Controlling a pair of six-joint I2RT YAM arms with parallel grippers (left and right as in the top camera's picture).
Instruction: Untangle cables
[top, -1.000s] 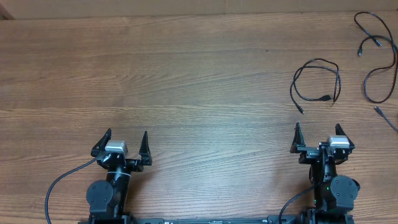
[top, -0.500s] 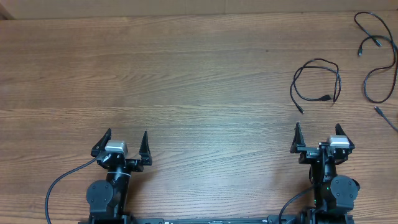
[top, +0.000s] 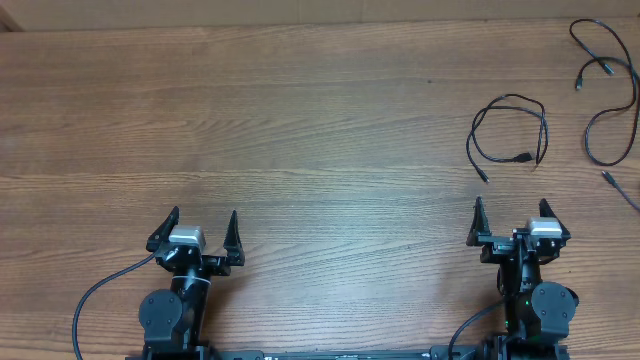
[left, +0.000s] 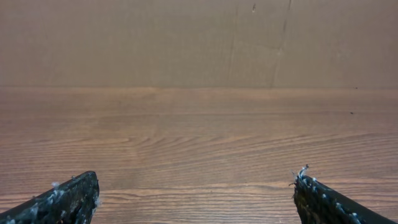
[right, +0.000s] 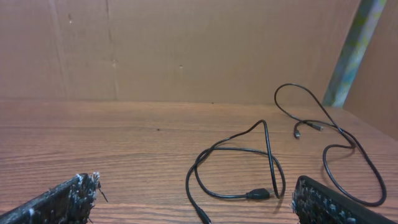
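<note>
While nothing has moved since a second ago, both grippers wait wide open and empty at the table's near edge.
The left gripper and right gripper touch nothing on the table. Three cables lie apart at far right: a looped cable just ahead of the right gripper, a longer winding cable, and a third running off the right edge.

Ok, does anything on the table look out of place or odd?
Nothing is damaged or spilled. Only the cables stand out: the nearer cable crosses itself in a loose loop, and the farther cables run off the right edge of the overhead view. The three lie apart. The left tool and right tool are open and empty.
</note>
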